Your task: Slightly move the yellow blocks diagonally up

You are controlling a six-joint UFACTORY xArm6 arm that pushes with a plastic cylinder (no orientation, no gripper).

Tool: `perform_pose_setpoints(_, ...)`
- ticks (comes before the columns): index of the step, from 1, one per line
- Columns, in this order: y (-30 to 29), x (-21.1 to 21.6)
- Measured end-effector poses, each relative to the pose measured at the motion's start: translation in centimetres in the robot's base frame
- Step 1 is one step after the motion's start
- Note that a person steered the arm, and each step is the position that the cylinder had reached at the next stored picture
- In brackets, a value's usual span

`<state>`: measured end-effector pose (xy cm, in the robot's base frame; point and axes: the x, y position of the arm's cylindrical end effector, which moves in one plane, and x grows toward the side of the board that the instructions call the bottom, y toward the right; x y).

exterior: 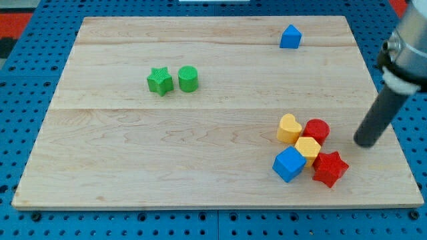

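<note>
Resting on the board (200, 167), my tip (365, 143) stands right of the red cylinder (317, 130); yellow heart (289, 128) and yellow hexagon (308, 148) touch. No gripper present, only the rod.

The arm enters from the view's upper right corner. Its straight dark rod (381, 115) slopes down toward the view's left. My tip (365, 143) rests at the surface, just right of the red cylinder block (317, 130), not touching it.
</note>
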<state>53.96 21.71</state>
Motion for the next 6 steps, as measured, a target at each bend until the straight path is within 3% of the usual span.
perform_pose_setpoints(1, -4.8, 4.3)
perform_pose_setpoints(2, -6.2, 4.7)
perform_pose_setpoints(3, -4.1, 3.7)
perform_pose_setpoints(6, -7.5, -2.1)
